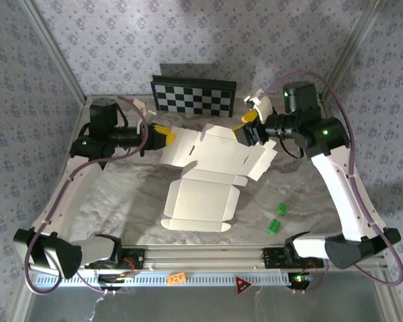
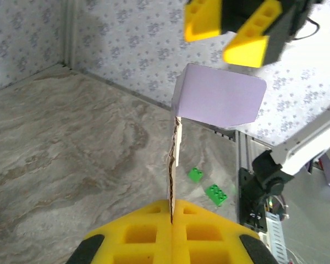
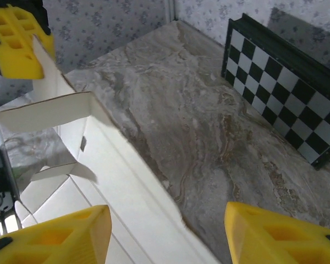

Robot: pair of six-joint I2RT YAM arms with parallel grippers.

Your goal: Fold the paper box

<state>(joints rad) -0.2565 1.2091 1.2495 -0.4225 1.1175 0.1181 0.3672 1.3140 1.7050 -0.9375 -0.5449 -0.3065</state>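
Your left arm is reaching in high from the far-left side, left gripper (image 1: 162, 136) pinching a flap edge of the thin cream-and-lavender cardboard paper box (image 1: 205, 178). Your right arm is arching over from the right, right gripper (image 1: 247, 131) standing spread, with a box edge sitting between its fingers, unclamped. The box is held up over mid-worktop (image 1: 121, 194), flaps unfolded, far panel tilting up.

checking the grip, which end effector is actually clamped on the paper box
The left end effector: it is pinched shut on a flap edge of the paper box. The right end effector has its jaws standing apart, not gripping.
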